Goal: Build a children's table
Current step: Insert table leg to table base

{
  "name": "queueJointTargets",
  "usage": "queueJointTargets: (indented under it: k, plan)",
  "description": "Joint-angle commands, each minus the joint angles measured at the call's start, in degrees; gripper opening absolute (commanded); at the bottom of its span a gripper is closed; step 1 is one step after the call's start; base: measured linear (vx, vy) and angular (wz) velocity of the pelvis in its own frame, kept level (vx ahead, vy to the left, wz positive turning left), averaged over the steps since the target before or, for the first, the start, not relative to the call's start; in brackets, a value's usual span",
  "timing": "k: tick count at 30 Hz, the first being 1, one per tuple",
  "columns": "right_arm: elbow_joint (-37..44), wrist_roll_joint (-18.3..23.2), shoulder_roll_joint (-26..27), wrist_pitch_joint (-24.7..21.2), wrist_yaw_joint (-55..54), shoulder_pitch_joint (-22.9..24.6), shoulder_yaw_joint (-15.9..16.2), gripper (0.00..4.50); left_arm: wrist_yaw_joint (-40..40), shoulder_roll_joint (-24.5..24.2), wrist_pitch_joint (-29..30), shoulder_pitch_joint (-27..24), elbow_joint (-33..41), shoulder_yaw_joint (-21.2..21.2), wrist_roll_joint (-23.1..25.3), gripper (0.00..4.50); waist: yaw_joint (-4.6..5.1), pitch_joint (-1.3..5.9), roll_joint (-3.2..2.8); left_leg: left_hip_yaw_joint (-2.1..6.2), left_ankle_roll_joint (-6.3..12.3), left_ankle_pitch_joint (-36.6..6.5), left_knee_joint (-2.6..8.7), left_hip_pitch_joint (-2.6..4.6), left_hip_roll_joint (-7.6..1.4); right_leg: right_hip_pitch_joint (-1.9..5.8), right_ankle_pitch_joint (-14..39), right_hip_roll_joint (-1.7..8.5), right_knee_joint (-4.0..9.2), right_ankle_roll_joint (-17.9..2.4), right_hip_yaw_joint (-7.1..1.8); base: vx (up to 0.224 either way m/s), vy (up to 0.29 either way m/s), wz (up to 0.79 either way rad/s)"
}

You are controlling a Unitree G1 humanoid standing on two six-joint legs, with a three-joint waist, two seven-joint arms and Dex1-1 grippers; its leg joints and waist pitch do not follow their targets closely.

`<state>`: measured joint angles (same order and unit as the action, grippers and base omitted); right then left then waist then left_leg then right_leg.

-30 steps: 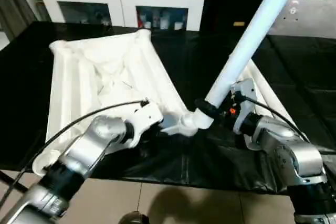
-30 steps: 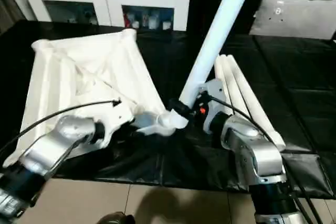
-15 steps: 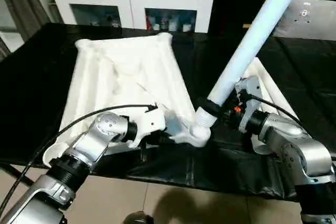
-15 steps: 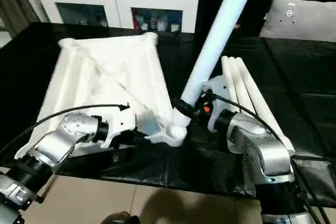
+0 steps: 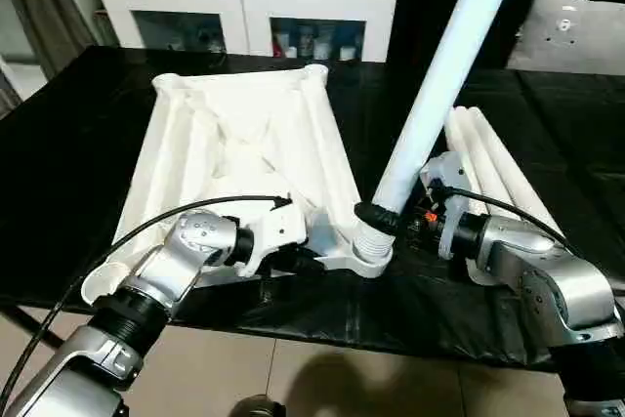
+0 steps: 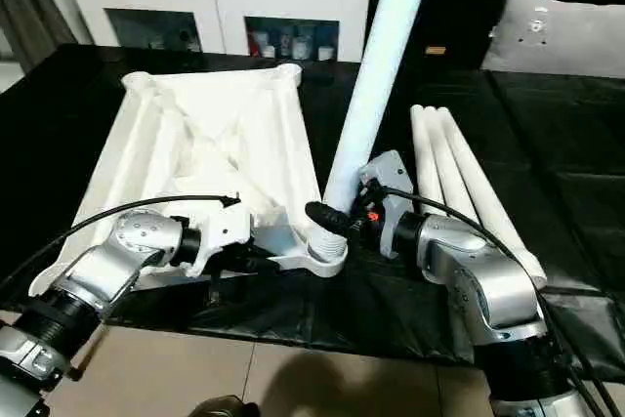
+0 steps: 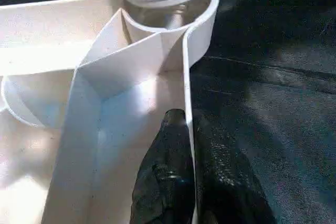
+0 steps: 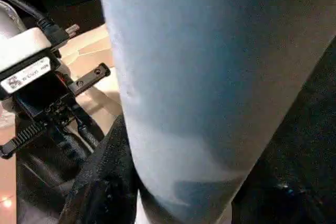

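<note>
Tabletop (image 5: 244, 158) lies ribs-up on the black table (image 5: 68, 144), left pincer (image 7: 189, 129) clamped on its rim, right pincer (image 5: 376, 219) clamped low on the leg (image 5: 439, 75) in the corner socket (image 5: 366, 251); looks light, stiff, slippery plastic, best gripped near the thread.

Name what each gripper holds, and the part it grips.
Left gripper: tabletop, at its rim wall near the corner socket. Right gripper: leg, just above its threaded base.
</note>
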<state>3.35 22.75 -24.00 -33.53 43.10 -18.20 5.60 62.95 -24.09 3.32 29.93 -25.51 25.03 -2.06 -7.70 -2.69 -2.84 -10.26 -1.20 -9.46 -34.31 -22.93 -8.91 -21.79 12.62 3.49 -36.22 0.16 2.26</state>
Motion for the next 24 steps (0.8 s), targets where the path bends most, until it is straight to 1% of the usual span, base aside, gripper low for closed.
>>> queueJointTargets:
  k: [1, 4, 5, 7, 10, 12, 13, 14, 15, 17, 18, 19, 20, 21, 23, 24]
  plan:
    - [0.69, 0.25, -0.30, -0.30, 0.54, -1.87, 0.07, 1.89, -1.80, 0.64, -1.39, -1.47, -1.98, -1.36, -1.40, 0.00, 0.25, 3.07, 1.52, 1.91, -0.55, -14.55, 4.51, 1.84, -4.42, 0.82, 18.88, 5.88, 5.48, -8.50, -2.83, 0.000, 0.000, 0.00]
    - [0.48, 0.18, -0.22, -0.16, 0.59, -1.99, 0.19, 1.89, -2.23, 0.53, -2.02, -1.47, -2.28, -1.41, -1.02, 0.00, 0.36, 3.06, 1.52, 1.85, -0.38, -14.22, 4.50, 1.79, -4.39, 0.83, 18.42, 5.86, 5.49, -8.50, -2.86, 0.000, 0.000, 0.00]
    - [-0.40, -0.40, 0.00, 0.41, 0.48, -2.14, 0.60, 1.89, -2.94, 0.57, -3.68, -1.37, -3.05, -1.61, -0.27, 0.00, 0.45, 3.00, 1.53, 1.85, -0.28, -14.09, 4.50, 1.68, -4.35, 0.87, 18.30, 5.86, 5.50, -8.58, -2.85, 0.000, 0.000, 0.00]
    - [-1.31, -1.05, 0.45, 1.01, 0.03, -2.31, 0.80, 1.89, -2.66, 0.72, -3.80, -1.39, -3.04, -1.96, -0.43, 0.00, 0.67, 2.85, 1.47, 1.85, -0.46, -14.99, 4.53, 1.82, -4.37, 0.68, 19.83, 5.93, 5.71, -8.45, -2.86, 0.000, 0.000, 0.00]
    - [-3.01, -1.87, 1.58, 1.70, -0.95, -2.94, 1.02, 1.89, -1.51, 0.69, -4.10, -1.54, -2.12, -2.34, -0.78, 0.00, 0.91, 2.67, 1.53, 1.94, -0.74, -15.79, 4.65, 1.80, -4.36, 0.61, 21.58, 5.97, 5.86, -8.41, -2.86, 0.000, 0.000, 0.00]
    - [-3.04, -1.89, 1.60, 1.72, -0.92, -2.96, 1.07, 1.89, -1.55, 0.69, -4.23, -1.57, -2.05, -2.37, -0.63, 0.00, 1.05, 2.68, 1.48, 1.99, -0.86, -16.28, 4.73, 1.84, -4.45, 0.59, 21.68, 5.99, 5.87, -8.20, -2.87, 0.000, 0.000, 0.00]
    - [-3.09, -1.90, 1.70, 1.76, -0.83, -2.93, 1.22, 1.89, -1.70, 0.83, -3.70, -1.65, -1.80, -2.67, -0.85, 0.00, 1.15, 2.55, 1.52, 1.98, -0.92, -16.77, 4.78, 1.85, -4.40, 0.48, 22.10, 5.89, 5.92, -8.07, -2.88, 0.000, 0.000, 0.00]
    - [-3.09, -1.85, 1.80, 1.74, -0.75, -2.84, 1.32, 1.89, -1.46, 1.01, -2.78, -1.80, -1.50, -3.05, -1.29, 0.28, 1.18, 2.55, 1.50, 1.98, -0.93, -16.94, 4.78, 1.85, -4.39, 0.51, 22.37, 5.96, 5.96, -8.03, -2.90, 0.000, 0.000, 0.00]
    - [-3.09, -1.85, 1.80, 1.74, -0.75, -2.84, 1.32, 1.89, -1.46, 1.01, -2.78, -1.80, -1.50, -3.05, -1.29, 0.28, 1.28, 2.47, 1.50, 2.02, -0.94, -17.12, 4.83, 1.83, -4.41, 0.48, 22.78, 5.97, 5.99, -8.00, -2.91, 0.000, 0.000, 0.00]
    - [-3.11, -1.81, 1.89, 1.72, -0.68, -2.74, 1.44, 1.89, -1.30, 1.08, -2.14, -1.98, -1.27, -3.25, -1.59, 0.61, 1.30, 2.51, 1.44, 2.02, -1.03, -17.23, 4.78, 1.84, -4.40, 0.47, 23.30, 6.08, 6.02, -8.00, -2.93, 0.000, 0.000, 0.00]
    - [-3.24, -1.91, 2.02, 1.84, -0.67, -2.58, 1.65, 1.89, -1.42, 1.12, -1.63, -2.31, -1.05, -3.53, -1.77, 0.61, 1.33, 2.57, 1.33, 2.03, -1.25, -17.42, 4.85, 1.97, -4.53, 0.37, 22.70, 5.98, 6.00, -8.28, -2.93, 0.000, 0.000, 0.00]
    - [-3.34, -2.05, 2.09, 1.99, -0.69, -2.43, 1.79, 1.89, -1.98, 1.11, -1.67, -2.57, -1.02, -3.74, -1.51, 0.67, 1.33, 2.54, 1.31, 2.10, -1.48, -17.45, 4.96, 1.89, -4.62, 0.38, 21.18, 5.90, 5.86, -8.64, -2.90, 0.000, 0.000, 0.00]
    - [-3.34, -2.05, 2.09, 1.99, -0.69, -2.43, 1.79, 1.89, -1.98, 1.11, -1.67, -2.57, -1.02, -3.74, -1.51, 0.89, 1.48, 2.55, 1.39, 2.17, -1.66, -17.39, 5.20, 1.80, -4.67, 0.51, 18.89, 5.67, 5.63, -8.95, -2.82, 0.000, 0.000, 0.00]
    - [-3.39, -2.14, 2.16, 2.05, -0.71, -2.35, 1.88, 1.89, -2.25, 0.98, -1.49, -2.78, -1.02, -3.85, -1.33, 0.96, 1.51, 2.49, 1.53, 2.13, -1.70, -17.54, 5.26, 1.83, -4.68, 0.49, 18.12, 5.62, 5.62, -9.09, -2.83, 0.000, 0.000, 0.00]
    - [-3.57, -2.44, 2.27, 2.18, -0.64, -2.33, 2.01, 1.89, -2.80, 0.75, -1.37, -2.98, -1.23, -4.07, -0.90, 0.99, 1.59, 2.46, 1.59, 2.03, -1.58, -17.63, 5.24, 1.83, -4.62, 0.55, 16.61, 5.69, 5.47, -9.68, -2.88, 0.000, 0.000, 0.00]
    - [-3.64, -2.57, 2.29, 2.26, -0.63, -2.30, 2.11, 1.89, -2.78, 0.54, -1.04, -3.12, -1.19, -4.09, -0.80, 0.99, 1.62, 2.41, 1.73, 1.95, -1.51, -17.70, 5.19, 1.86, -4.59, 0.56, 16.62, 5.80, 5.56, -9.84, -2.96, 0.000, 0.000, 0.00]
